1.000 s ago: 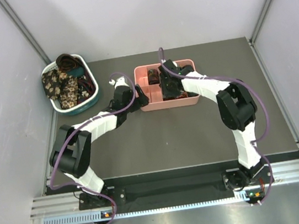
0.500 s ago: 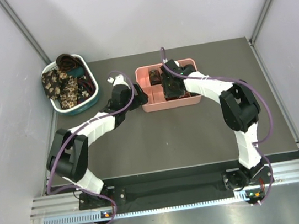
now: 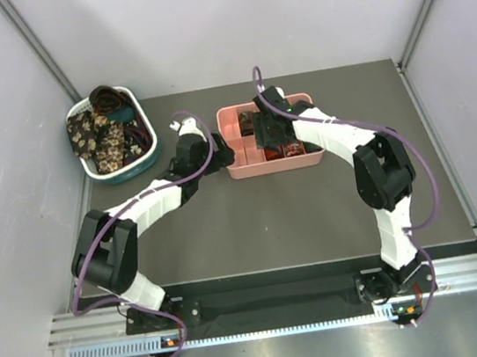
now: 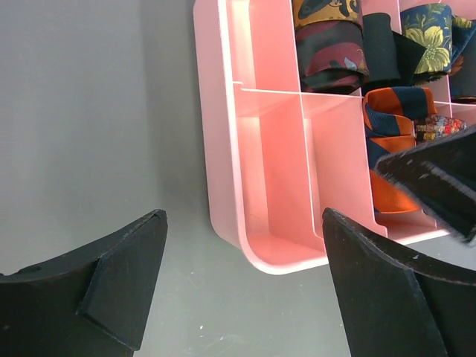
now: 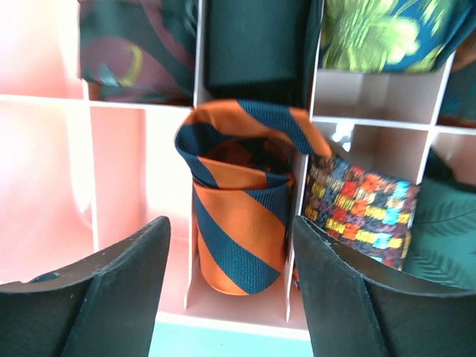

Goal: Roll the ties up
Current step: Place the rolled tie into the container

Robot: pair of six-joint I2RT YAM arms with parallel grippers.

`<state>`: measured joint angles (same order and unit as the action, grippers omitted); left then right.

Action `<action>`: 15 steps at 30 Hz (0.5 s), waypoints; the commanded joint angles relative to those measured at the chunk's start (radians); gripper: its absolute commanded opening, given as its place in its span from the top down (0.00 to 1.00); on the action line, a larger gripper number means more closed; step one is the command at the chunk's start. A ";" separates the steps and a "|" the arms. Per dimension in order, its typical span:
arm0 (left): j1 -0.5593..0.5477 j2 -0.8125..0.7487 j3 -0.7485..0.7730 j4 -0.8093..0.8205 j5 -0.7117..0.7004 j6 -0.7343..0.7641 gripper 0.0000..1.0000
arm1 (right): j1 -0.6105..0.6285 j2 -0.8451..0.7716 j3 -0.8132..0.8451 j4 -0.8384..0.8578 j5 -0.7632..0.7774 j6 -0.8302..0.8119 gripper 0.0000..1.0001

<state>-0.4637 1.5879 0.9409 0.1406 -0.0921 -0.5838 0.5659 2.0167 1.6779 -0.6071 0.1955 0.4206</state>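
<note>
A rolled tie with orange and dark blue diagonal stripes [image 5: 238, 223] stands upright in a near-row compartment of the pink tray [image 5: 44, 149]. My right gripper [image 5: 230, 294] is open above it, one finger on each side, not touching. In the top view this gripper [image 3: 268, 141] is over the tray's middle. My left gripper [image 4: 242, 297] is open and empty over the bare table, just off the tray's near left corner [image 4: 223, 149]; it shows in the top view [image 3: 222, 156] too. The striped coil [image 4: 394, 141] also shows in the left wrist view.
Other coiled ties fill nearby compartments: a dark maroon one [image 5: 134, 52], a black one [image 5: 253, 44], a green floral one [image 5: 387, 33] and a multicolour checked one [image 5: 357, 208]. A white-and-teal basket [image 3: 151, 155] at the far left holds loose floral and dark ties [image 3: 99, 136].
My right gripper has drawn up and back a little over the tray, and the striped coil stays in its compartment. My left gripper has risen slightly, staying beside the tray.
</note>
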 commanded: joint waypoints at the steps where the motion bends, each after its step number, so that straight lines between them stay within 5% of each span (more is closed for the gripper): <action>1: 0.002 -0.052 0.032 -0.002 -0.008 0.021 0.10 | 0.011 -0.047 0.078 -0.028 0.044 -0.034 0.33; 4: 0.002 -0.074 0.022 -0.010 -0.004 0.022 0.10 | 0.029 -0.105 0.080 0.004 0.067 -0.068 0.20; 6: 0.002 -0.104 0.007 -0.016 -0.014 0.027 0.05 | 0.044 -0.189 0.005 0.079 0.094 -0.104 0.01; 15: 0.000 -0.318 -0.119 -0.042 -0.038 0.018 0.01 | 0.048 -0.642 -0.490 0.499 0.026 -0.215 0.00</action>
<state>-0.4637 1.3594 0.8700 0.0895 -0.1173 -0.5724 0.6083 1.5173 1.2934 -0.3367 0.2317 0.2676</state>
